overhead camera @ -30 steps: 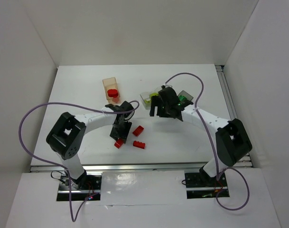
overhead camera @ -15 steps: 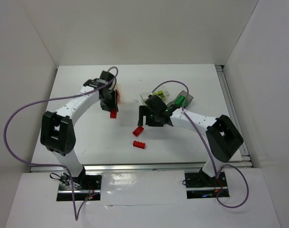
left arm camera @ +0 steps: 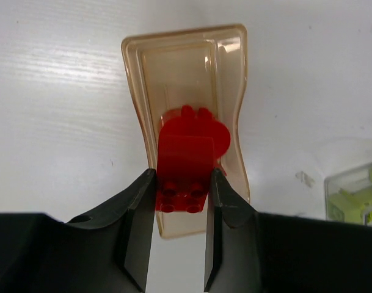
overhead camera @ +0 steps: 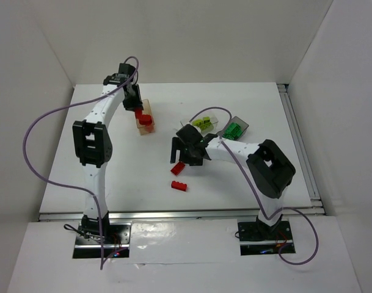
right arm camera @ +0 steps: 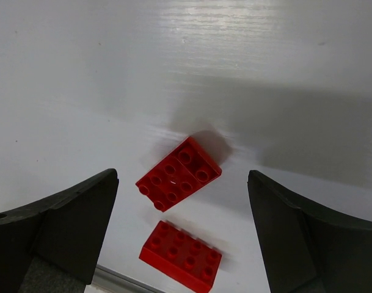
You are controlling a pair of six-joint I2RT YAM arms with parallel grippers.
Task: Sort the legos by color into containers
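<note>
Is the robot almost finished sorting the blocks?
Nearly done. Yellow-green bricks sit in the clear box and a green brick in the grey box. The left claw holds a red brick over the peach box, which has a red piece inside. Two red bricks lie on the table under the open right claw.

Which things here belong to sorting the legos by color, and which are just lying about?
Job: peach container, clear container, grey container, shorter loose red brick, longer loose red brick, held red brick (left fingers), yellow-green bricks, green brick.
Not the job: purple cables, table.
</note>
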